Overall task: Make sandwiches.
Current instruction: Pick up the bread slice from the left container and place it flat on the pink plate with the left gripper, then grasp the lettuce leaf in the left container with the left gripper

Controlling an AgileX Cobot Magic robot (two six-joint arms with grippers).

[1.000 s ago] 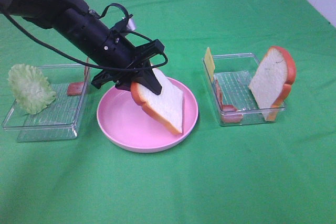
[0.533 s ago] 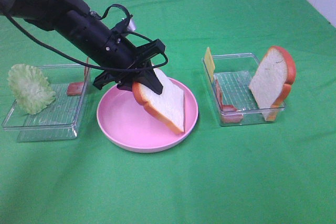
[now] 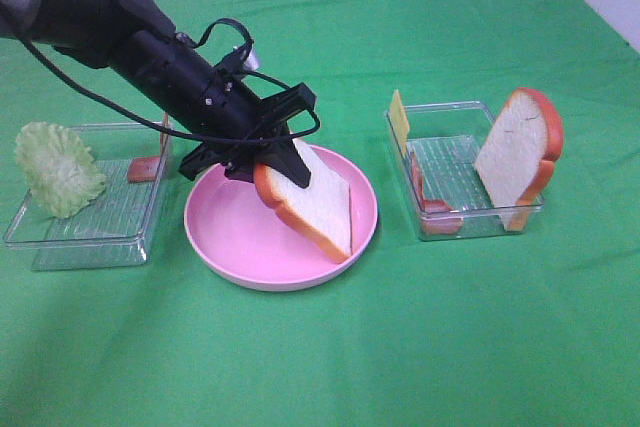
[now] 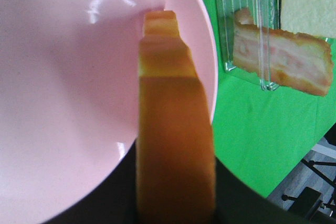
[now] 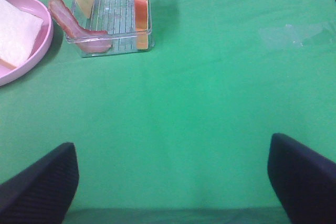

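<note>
moved: my left gripper (image 3: pixel 272 159) has eased slightly lower | fingers: pinching the bread slice (image 3: pixel 312 202) by its crust | where: tilted over the pink plate (image 3: pixel 225 237), right side | axis: slopes far-left down to near-right, white face up | step: laying the base slice | next: lower, flatten, release | right gripper (image 5: pixel 173 182): spread, idle

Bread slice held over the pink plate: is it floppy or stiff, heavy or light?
Probably stiff: the bread slice looks flat and straight though the left gripper pinches only its top crust. Likely light, since that pinch alone seems to carry it. Released at this tilt, it would probably tip flat onto the pink plate.
</note>
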